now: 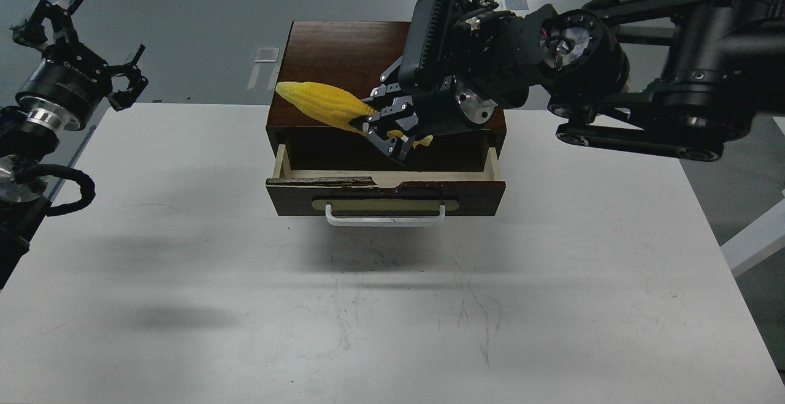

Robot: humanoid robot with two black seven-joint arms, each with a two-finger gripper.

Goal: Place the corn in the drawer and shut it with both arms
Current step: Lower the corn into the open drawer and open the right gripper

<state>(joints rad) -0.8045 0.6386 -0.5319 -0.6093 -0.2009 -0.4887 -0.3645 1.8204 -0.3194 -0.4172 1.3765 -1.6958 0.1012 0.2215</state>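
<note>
the right tool (385, 127) clamps the ribbed, tapered yellow corn (322, 105) by its narrow end, above the open drawer (386, 192): dark wood, pale inside, chipped top edge, white bar handle. left of the drawer, off the white desk (184, 281), the left tool (101, 60) hangs with claws spread, empty.
</note>
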